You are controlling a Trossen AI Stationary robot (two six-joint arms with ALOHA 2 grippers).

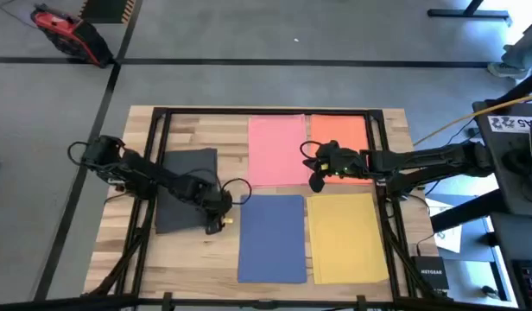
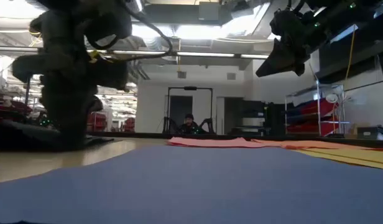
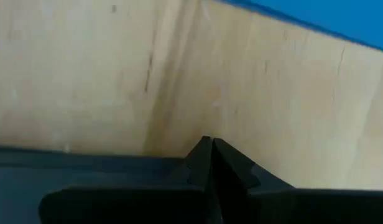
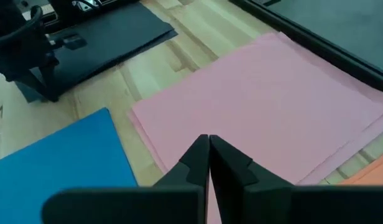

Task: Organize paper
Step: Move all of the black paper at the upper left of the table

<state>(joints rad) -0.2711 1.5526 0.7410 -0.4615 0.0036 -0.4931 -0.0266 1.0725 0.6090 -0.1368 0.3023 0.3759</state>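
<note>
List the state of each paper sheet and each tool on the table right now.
Black sheet: flat, left tool on its corner.
Pink sheet: flat.
Orange-red sheet: flat.
Blue sheet: flat.
Yellow sheet: flat.
Left tool: shut, lowered.
Right tool: shut, raised over pink.

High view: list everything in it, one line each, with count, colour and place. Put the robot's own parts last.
pink paper: one, pink, far middle of the table.
orange-red paper: one, orange-red, far right, beside the pink paper.
blue paper: one, blue, near middle.
yellow paper: one, yellow, near right, beside the blue paper.
black paper: one, black, left side, partly under the left arm.
table: one, light wood with a dark frame.
red machine: one, red and black, on the floor, far left.
left gripper: one, dark, jaws shut, at the black paper's near right corner.
right gripper: one, dark, jaws shut, above the pink paper's right edge.
</note>
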